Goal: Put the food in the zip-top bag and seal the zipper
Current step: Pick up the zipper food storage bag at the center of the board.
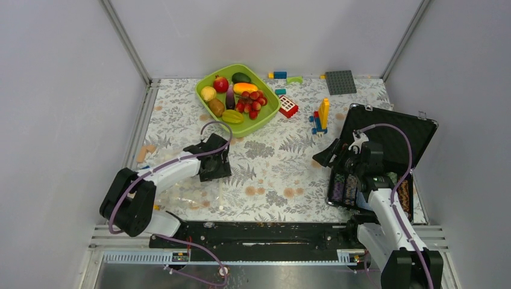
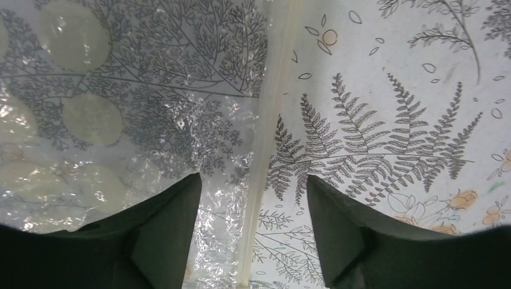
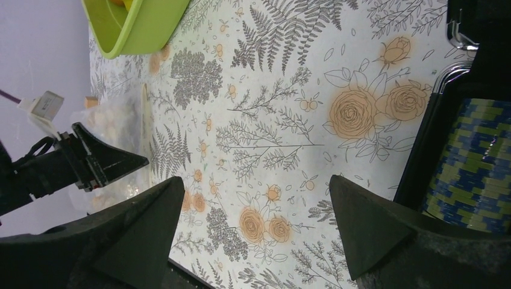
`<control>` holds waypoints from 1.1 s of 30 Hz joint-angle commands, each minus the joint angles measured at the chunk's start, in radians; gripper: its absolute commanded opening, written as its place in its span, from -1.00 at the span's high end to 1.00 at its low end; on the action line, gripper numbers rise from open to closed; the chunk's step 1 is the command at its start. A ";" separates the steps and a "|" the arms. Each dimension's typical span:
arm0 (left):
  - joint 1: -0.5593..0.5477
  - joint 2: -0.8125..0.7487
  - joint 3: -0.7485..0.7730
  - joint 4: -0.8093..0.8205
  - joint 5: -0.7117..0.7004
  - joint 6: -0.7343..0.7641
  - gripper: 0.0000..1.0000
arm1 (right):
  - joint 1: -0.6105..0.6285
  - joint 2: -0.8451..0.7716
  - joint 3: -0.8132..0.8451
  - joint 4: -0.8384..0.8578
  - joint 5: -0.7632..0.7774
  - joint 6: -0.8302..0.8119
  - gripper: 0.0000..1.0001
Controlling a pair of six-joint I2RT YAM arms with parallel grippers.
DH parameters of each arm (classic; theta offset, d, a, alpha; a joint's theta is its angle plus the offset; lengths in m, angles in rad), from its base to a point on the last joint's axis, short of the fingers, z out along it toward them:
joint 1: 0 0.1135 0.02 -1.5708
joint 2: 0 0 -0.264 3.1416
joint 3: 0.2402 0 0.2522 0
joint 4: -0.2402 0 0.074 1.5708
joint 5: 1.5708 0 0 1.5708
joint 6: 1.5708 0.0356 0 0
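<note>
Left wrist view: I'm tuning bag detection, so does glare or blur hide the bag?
Left wrist: bright glints speckle the crinkled zip-top bag, yet the tablecloth print beneath reads sharp; top external: the bag nearly vanishes against that print.

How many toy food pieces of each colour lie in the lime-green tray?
Red: 2 (apple, grape bunch)
Green: 2 (dark avocado, yellow-green starfruit)
Yellow: 1 (lemon)
Orange: 1 (orange piece)
Purple: 1 (eggplant)
Brown: 1 (kiwi)
Total: 8
</note>
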 commanded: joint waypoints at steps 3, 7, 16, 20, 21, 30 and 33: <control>-0.011 0.076 0.057 0.000 -0.066 0.005 -0.08 | -0.003 -0.022 0.031 0.021 -0.037 0.004 -0.97; -0.013 0.108 0.063 0.007 -0.071 0.006 0.29 | -0.003 -0.048 0.024 0.022 -0.019 0.003 -0.97; -0.018 0.108 0.054 0.038 -0.031 0.020 1.00 | -0.003 -0.057 0.022 0.015 -0.005 0.008 -0.97; -0.043 -0.003 0.029 0.110 0.085 0.074 1.00 | -0.003 -0.053 0.029 0.015 -0.040 0.004 -0.97; -0.050 -0.041 0.017 0.147 0.133 0.094 1.00 | -0.003 -0.054 0.029 0.015 -0.048 -0.001 -0.97; -0.087 -0.321 -0.146 0.673 0.690 0.089 1.00 | 0.128 -0.103 0.027 0.065 -0.024 -0.006 -0.96; -0.087 -0.333 -0.168 0.766 0.737 0.050 1.00 | 0.316 -0.076 0.069 0.073 0.099 -0.046 -0.96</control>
